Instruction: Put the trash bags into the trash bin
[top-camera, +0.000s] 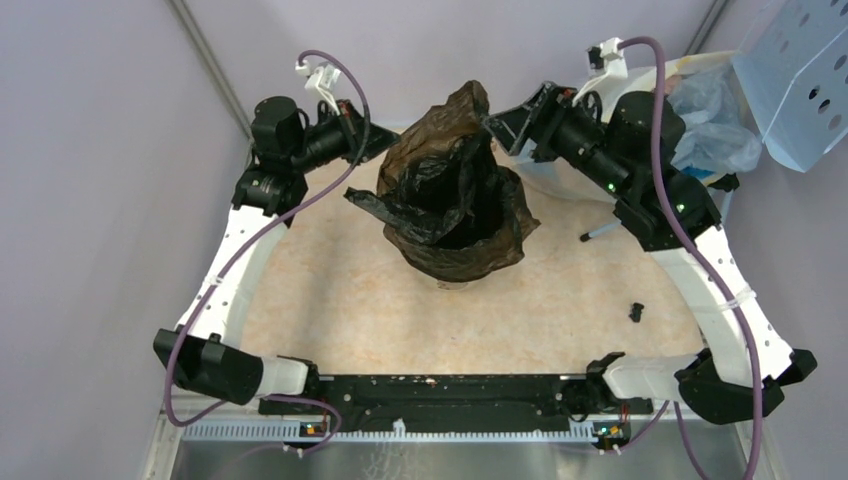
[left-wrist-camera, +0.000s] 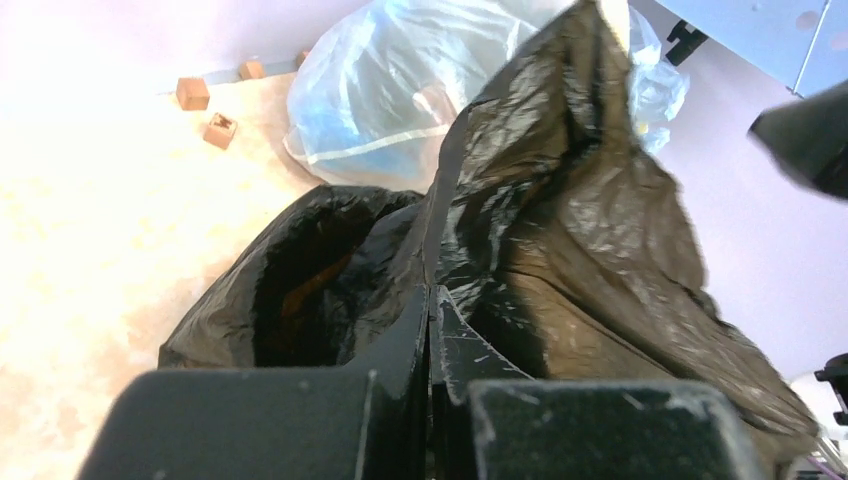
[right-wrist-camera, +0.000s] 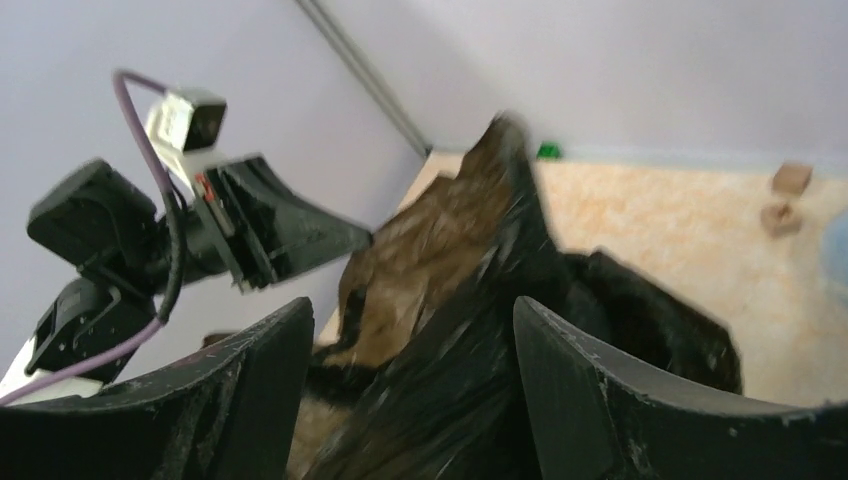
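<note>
Trash bag (top-camera: 450, 150): glossy, wrinkled black film; it rose to a peak above the bin, with its lower folds draped in and around the bin's mouth.
Trash bin (top-camera: 455, 265): stood near the middle of the tabletop (top-camera: 330, 300), its wall wrapped in dark film, so little of the body showed.
Left gripper (left-wrist-camera: 430, 300): jaws pressed together on a fold at the bag's left side.
Right gripper (right-wrist-camera: 410, 310): jaws spread wide at the bag's right side, with blurred film between them; contact could not be told.
Sack (left-wrist-camera: 400, 90): translucent and whitish; it lay behind the bag at the far right, beside a perforated light-blue panel (top-camera: 800, 80).
Wooden blocks (left-wrist-camera: 192, 93): small, lying on the tabletop near its far edge.
</note>
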